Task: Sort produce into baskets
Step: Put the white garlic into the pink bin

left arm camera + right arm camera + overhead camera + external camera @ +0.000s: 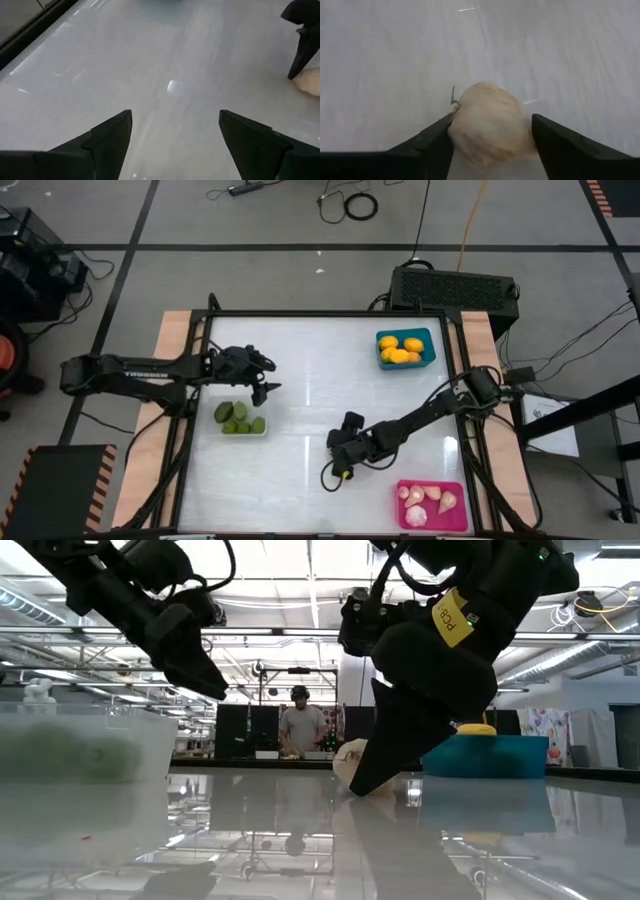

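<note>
A pale lumpy garlic piece lies on the white table between the fingers of my right gripper, near the table's middle. In the low view the piece shows just behind that gripper's dark fingers. My left gripper hangs open above the table with nothing between its fingers, beside the clear basket of green pieces. The teal basket holds yellow-orange pieces. The pink basket holds garlic pieces. My right gripper has the garlic piece between its two fingers, one finger against each side of the bulb. The fingers slant down from above, coming from the table's right side. The piece's underside rests on the table.
The three baskets stand apart: clear at the left, teal at the far right, pink at the near right. Bare white table lies between them. Wooden rails border the table. A person stands in the room beyond the far edge.
</note>
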`<state>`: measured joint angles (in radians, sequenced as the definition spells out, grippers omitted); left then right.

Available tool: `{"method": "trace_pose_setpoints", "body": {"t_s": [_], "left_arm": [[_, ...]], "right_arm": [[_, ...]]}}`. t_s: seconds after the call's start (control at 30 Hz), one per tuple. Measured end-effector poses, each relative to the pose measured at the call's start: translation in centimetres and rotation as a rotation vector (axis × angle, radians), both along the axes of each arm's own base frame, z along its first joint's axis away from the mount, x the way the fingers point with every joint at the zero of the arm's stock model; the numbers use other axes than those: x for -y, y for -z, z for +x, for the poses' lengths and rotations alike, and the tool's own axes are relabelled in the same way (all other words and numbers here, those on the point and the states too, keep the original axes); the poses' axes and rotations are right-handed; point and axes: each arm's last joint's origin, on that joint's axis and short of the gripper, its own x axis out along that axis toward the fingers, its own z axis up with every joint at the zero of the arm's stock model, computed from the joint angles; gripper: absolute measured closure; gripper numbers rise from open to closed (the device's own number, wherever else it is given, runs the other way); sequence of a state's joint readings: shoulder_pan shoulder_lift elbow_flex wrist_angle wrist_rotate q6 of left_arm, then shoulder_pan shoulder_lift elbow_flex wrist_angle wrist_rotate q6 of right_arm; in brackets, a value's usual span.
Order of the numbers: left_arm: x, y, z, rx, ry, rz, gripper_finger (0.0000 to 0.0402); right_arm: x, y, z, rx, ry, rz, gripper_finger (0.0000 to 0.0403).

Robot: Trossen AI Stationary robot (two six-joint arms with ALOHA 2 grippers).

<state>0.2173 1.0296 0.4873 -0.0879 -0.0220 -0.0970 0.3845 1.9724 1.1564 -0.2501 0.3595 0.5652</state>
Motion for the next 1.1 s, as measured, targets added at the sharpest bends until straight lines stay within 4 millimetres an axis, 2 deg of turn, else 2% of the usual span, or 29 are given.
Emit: {"method": "trace_pose_setpoints", "body": {"t_s": [0.17,0.3,0.4,0.53,0.67,0.83,1.1], "left_arm": [[-0.1,0.3,0.4,0.002,0.002,-0.004,0.0095],[-0.1,0.3,0.4,0.003,0.003,-0.003,0.0095],[-0.1,0.3,0.4,0.003,0.003,-0.003,0.0095],[0.0,0.3,0.5,0.007,0.005,-0.002,0.0095],[0.0,0.0,0.7,0.037,0.029,-0.004,0.0095],[0.0,-0.3,0.9,0.077,0.056,0.02,0.0095],[0.0,-0.5,1.0,0.095,0.055,0.02,0.0095]], "right_arm": [[0.0,-0.4,-0.2,0.001,-0.003,0.0,0.02],[0.0,-1.7,-0.3,0.03,-0.004,0.029,0.0221],[-0.1,-3.3,-0.6,0.046,-0.022,0.123,0.0226],[-1.0,-5.7,-1.7,0.034,-0.053,0.34,0.0223],[-3.0,-7.9,-3.7,-0.018,-0.066,0.508,0.0221],[-5.8,-10.3,-7.2,-0.074,-0.042,0.627,0.0221],[-10.1,-12.0,-12.5,-0.202,0.088,0.797,0.022]]}}
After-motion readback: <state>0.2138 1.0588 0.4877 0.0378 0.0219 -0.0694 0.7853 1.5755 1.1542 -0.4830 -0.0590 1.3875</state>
